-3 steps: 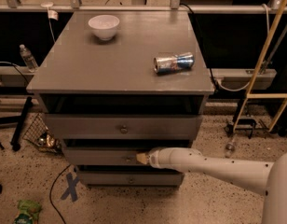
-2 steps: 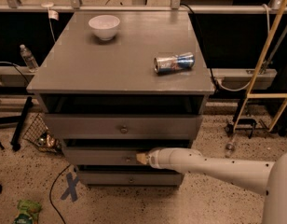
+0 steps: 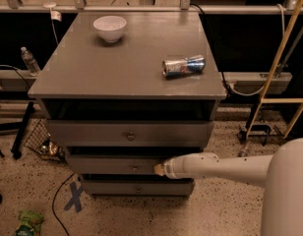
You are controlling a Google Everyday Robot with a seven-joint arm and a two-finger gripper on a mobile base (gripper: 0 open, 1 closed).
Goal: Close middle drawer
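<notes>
- A robot's pale arm (image 3: 218, 167) reaches in from the lower right toward the front of a grey bench (image 3: 107, 70) fitted with three drawers.
- The end effector (image 3: 159, 169) sits at the front face of the middle drawer (image 3: 107, 164), just right of its small centre knob (image 3: 135, 168), and appears to touch the panel; whether it is open or closed cannot be told.
- The middle drawer lies between the top drawer (image 3: 87, 132) and the bottom drawer (image 3: 117, 187), with a dark strip showing above its front.
- The top drawer, carrying a darker round knob (image 3: 131, 136), has a wide dark opening above it, under the bench top.
- On the bench top, a white bowl (image 3: 109, 28) stands upright near the back left, well apart from a drinks can (image 3: 183, 66) lying on its side toward the right edge.
- On the speckled floor left of the bench are a blue tape cross (image 3: 74, 197) and a green wrapper (image 3: 27, 223); a water bottle (image 3: 29, 61) stands on a ledge beyond.
</notes>
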